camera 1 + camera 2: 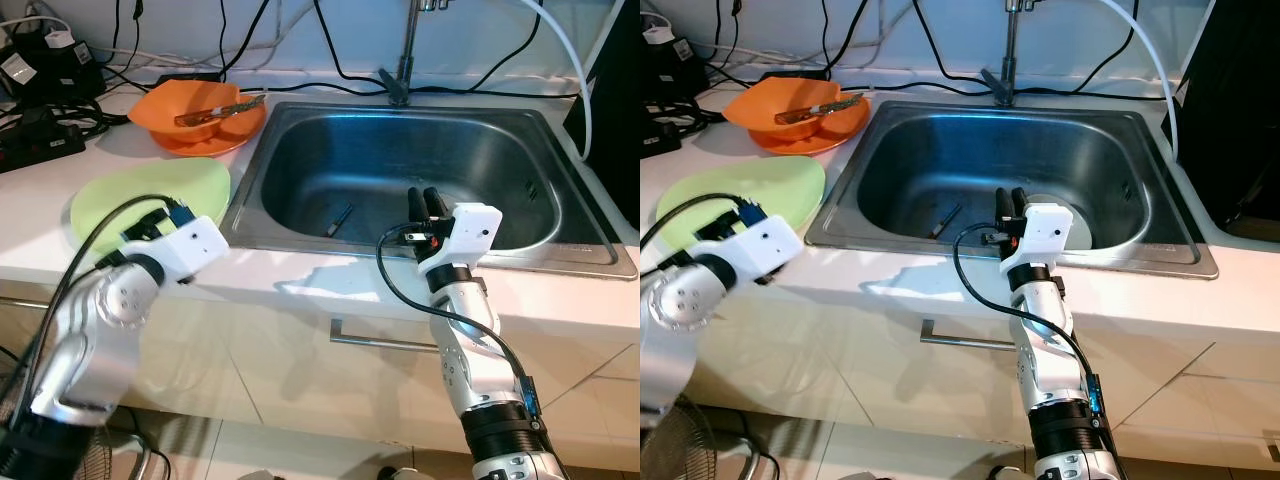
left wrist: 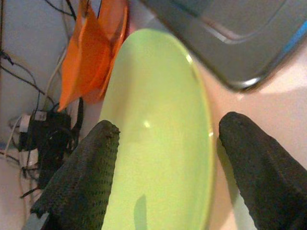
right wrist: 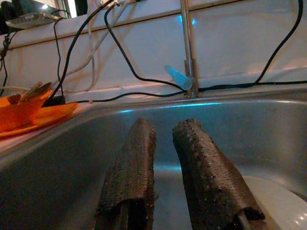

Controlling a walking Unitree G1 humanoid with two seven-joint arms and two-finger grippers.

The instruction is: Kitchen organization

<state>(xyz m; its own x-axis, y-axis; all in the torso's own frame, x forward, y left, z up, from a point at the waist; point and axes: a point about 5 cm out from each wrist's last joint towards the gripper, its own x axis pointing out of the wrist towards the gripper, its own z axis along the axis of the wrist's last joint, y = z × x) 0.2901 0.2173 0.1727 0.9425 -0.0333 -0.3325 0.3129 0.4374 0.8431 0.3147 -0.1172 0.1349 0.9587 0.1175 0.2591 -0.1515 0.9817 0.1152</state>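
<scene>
A pale green plate (image 1: 150,192) lies flat on the white counter left of the steel sink (image 1: 330,150). My left gripper (image 2: 170,128) is open just above the plate's near right edge, one finger over the plate and the other finger (image 2: 259,163) over the counter beside the rim. Behind the green plate, an orange bowl (image 1: 190,108) sits on an orange plate with utensils (image 1: 222,107) lying in it. My right gripper (image 1: 427,203) reaches over the sink's front rim, fingers close together and holding nothing. A white plate (image 1: 1080,225) lies in the basin just beyond it. A small dark utensil (image 1: 339,220) rests on the sink floor.
A faucet (image 1: 405,60) rises behind the sink. Power strips and tangled black cables (image 1: 40,135) crowd the back left of the counter. A cabinet handle (image 1: 380,342) runs below the counter's front edge. A dark appliance (image 1: 1240,110) stands at the right.
</scene>
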